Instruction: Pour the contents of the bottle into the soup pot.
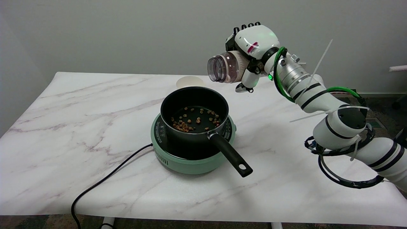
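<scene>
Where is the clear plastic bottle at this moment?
In the head view, the clear plastic bottle is in the air at upper right, held on its side by the right hand, above and right of the black soup pot.

White arm (321,98) w/ blk bands, green cable (279,79)

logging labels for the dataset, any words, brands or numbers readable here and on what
Nothing can be read.
Green cooker: white markings on its black top, too small to read.
Right robot hand: small red sticker, blurred.
Bottle and soup pot: no text visible.
</scene>
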Controlling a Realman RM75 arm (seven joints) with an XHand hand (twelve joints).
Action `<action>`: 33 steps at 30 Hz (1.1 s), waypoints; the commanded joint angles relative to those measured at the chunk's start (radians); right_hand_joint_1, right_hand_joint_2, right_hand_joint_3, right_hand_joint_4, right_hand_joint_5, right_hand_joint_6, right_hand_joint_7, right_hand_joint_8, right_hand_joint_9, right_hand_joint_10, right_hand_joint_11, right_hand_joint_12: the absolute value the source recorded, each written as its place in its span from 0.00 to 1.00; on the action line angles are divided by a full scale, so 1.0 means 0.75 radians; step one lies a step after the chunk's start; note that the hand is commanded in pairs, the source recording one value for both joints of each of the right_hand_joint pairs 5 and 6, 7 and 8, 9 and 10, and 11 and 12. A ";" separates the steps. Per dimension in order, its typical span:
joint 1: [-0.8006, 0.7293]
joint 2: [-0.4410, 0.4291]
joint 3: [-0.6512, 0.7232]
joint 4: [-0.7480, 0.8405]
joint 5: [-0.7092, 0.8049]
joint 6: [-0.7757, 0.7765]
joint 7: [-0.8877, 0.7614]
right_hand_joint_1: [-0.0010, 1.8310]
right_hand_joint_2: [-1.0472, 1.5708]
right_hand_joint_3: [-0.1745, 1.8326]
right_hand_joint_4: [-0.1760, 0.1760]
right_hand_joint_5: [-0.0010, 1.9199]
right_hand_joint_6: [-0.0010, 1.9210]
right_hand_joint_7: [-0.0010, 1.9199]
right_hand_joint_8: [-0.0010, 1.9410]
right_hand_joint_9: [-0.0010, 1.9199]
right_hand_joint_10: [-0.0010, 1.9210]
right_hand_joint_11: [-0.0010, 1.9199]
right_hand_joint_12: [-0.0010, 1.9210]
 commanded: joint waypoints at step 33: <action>-0.018 -0.030 0.063 -0.023 -0.862 0.292 0.254 0.72 0.73 0.37 0.50 0.89 0.89 0.74 0.73 0.64 0.64 0.58 0.58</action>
